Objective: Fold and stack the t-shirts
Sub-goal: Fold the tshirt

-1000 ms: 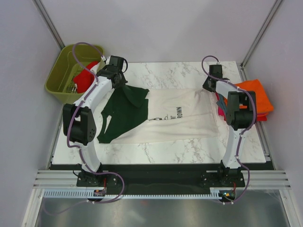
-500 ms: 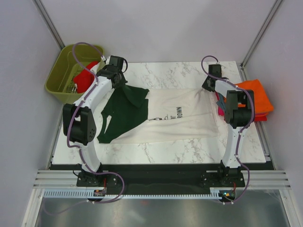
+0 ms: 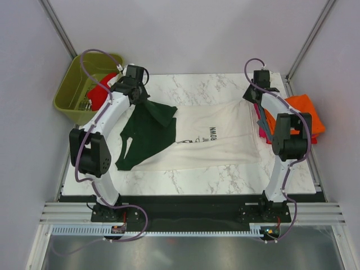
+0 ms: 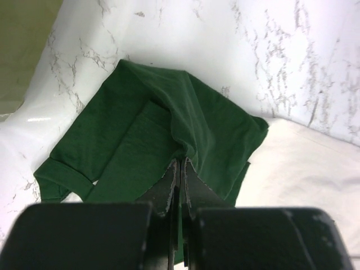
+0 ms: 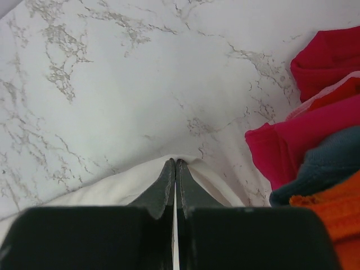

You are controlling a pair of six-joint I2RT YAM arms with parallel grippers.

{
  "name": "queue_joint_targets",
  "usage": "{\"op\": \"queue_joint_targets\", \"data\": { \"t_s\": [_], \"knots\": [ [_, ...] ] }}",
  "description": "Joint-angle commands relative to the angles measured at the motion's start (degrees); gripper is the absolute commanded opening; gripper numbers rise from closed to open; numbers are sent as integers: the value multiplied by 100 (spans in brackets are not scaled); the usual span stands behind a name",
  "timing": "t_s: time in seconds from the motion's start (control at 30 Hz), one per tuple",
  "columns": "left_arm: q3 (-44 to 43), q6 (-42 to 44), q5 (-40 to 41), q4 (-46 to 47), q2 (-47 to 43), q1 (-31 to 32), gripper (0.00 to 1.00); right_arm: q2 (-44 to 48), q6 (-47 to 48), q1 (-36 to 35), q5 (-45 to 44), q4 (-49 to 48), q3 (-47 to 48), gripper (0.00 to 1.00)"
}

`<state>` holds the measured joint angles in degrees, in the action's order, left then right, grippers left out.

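Marble-veined tabletop (image 3: 191, 183) carries the cream t-shirt (image 3: 214, 143), spread flat, with its dark green sleeve (image 3: 147, 126) rumpled in soft folds. At the shirt's far edge the left gripper (image 4: 179, 169) is pinched tight on the green cloth. The right gripper (image 5: 175, 167) is clamped on a cream corner, beside a stack of folded shirts (image 3: 304, 115), orange on top. Farther left, an olive plastic bin (image 3: 67, 95) holds a red shirt (image 3: 101, 93).

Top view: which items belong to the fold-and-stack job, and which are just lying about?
Job: cream t-shirt; folded shirt stack; red shirt in the bin.
Lying about: olive-green bin; marble table.
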<state>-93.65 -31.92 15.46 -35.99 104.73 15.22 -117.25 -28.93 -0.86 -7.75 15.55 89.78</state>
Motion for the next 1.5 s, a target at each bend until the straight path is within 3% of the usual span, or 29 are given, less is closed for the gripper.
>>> {"op": "queue_joint_targets", "data": {
  "t_s": [0.0,1.47],
  "knots": [
    [22,-68,-87,-40,-681,-19,2,431,80,60,151,106,-144,0],
    [1867,-332,-878,-866,-3573,-28,2,2461,-52,306,-16,150,-2789,0]
  ]
}}
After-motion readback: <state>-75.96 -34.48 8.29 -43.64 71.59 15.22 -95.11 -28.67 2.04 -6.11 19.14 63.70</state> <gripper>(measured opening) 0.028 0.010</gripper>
